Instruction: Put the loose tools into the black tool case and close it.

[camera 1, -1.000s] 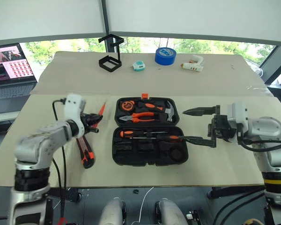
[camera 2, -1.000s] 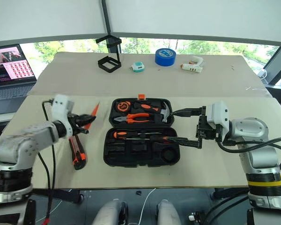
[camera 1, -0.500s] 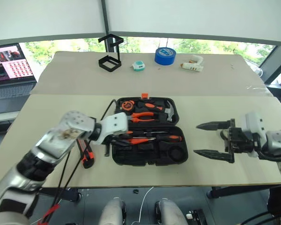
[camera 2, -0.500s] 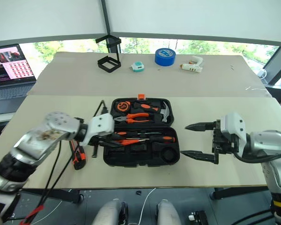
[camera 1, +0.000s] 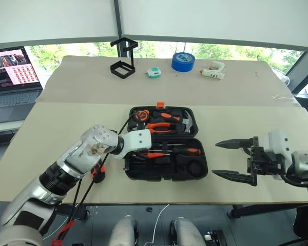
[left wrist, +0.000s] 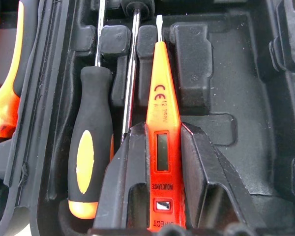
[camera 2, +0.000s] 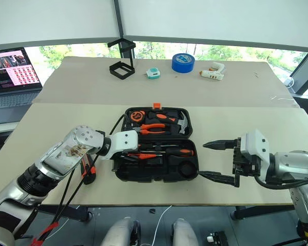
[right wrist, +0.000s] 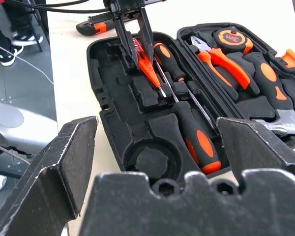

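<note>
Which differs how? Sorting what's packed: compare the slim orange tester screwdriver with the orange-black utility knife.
The slim orange tester screwdriver is inside the black moulded tool case, held by the left gripper; the orange-black utility knife lies loose on the table beside the case. The tester is all orange; the knife is part black. Only the knife is loose.

Beige table (camera 1: 61, 118), open black tool case (camera 1: 165, 174), utility knife (camera 2: 89, 171)

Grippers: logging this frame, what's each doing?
Left gripper: shut on the tester screwdriver inside the tool case.
Right gripper: open, empty.
</note>
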Controlling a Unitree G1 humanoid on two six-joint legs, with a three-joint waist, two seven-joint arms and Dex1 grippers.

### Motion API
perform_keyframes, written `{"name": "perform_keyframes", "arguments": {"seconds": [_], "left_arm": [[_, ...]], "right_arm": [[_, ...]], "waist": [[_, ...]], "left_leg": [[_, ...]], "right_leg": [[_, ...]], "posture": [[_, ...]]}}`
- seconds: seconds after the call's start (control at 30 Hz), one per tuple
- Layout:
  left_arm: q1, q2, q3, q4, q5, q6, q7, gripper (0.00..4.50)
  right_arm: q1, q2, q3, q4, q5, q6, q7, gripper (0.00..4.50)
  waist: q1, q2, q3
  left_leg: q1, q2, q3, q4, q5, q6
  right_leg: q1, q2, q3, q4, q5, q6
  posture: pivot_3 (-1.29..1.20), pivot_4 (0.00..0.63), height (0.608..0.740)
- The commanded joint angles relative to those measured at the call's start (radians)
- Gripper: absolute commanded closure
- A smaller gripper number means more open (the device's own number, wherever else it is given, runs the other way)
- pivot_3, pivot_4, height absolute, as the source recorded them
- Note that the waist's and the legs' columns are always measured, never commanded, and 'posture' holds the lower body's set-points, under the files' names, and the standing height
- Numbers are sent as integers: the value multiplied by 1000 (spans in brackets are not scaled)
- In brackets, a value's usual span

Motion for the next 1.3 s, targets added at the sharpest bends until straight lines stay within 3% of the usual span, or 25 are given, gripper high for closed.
{"name": "perform_keyframes", "arguments": {"seconds": [0.03, 0.43, 0.63, 0.7, 0.8, 1.1, 1.2, 1.3], "left_arm": [[-3, 35, -54, -11, 60, -6, -48, 4062], [-25, -15, -94, -7, 110, 33, -80, 4062], [-22, -36, -56, -8, 93, 74, -79, 4062], [-20, -33, -15, -10, 76, 72, -74, 3062], [-29, -38, 89, -34, -5, 55, -89, 2116], [-61, -35, 232, -50, -131, 57, -100, 2116], [6, -64, 257, 35, -130, -50, -68, 2697], [76, -65, 253, 88, -123, -134, -75, 3961]], "right_arm": [[-11, -7, -35, -20, 18, -4, -9, 0], [-51, 0, 5, -5, 10, 1, -8, 0], [-71, 8, 28, 7, 5, -3, -8, 0], [-78, 10, 35, 14, 4, -6, -6, 0], [-87, 12, 45, 28, 3, -10, 0, 0], [-110, 21, 66, 72, -3, -21, 13, 0], [-124, 46, 70, 86, -11, -45, 6, 0], [-135, 68, 64, 98, -22, -73, -9, 0]], "waist": [[-1, 0, 0], [-3, 0, 0], [-2, 0, 0], [-2, 0, 0], [-3, 0, 0], [-3, 0, 0], [-3, 0, 0], [-5, 0, 0]], "left_leg": [[0, 0, 0, 0, 0, 0], [1, 0, -1, 0, 0, 0], [1, 0, -1, 1, 0, 0], [1, 0, -1, 1, 0, 0], [1, 0, -1, 1, 0, 0], [0, -1, -1, 2, 0, 0], [0, -1, -1, 2, 0, 0], [0, -1, -1, 2, 0, 0]], "right_leg": [[0, 0, 0, 0, 0, 0], [0, 1, 0, 1, 0, 0], [1, 0, 0, 1, 0, 0], [1, 0, 0, 2, 0, 0], [-1, 0, 1, 4, 0, 0], [-2, 0, 1, 6, -1, 1], [-2, 0, 1, 6, -1, 1], [-2, 0, 1, 7, -1, 1]], "posture": [[0, 150, 740], [0, 150, 740], [0, 150, 740], [0, 150, 740], [0, 150, 740], [0, 150, 740], [0, 150, 740], [0, 150, 740]]}}
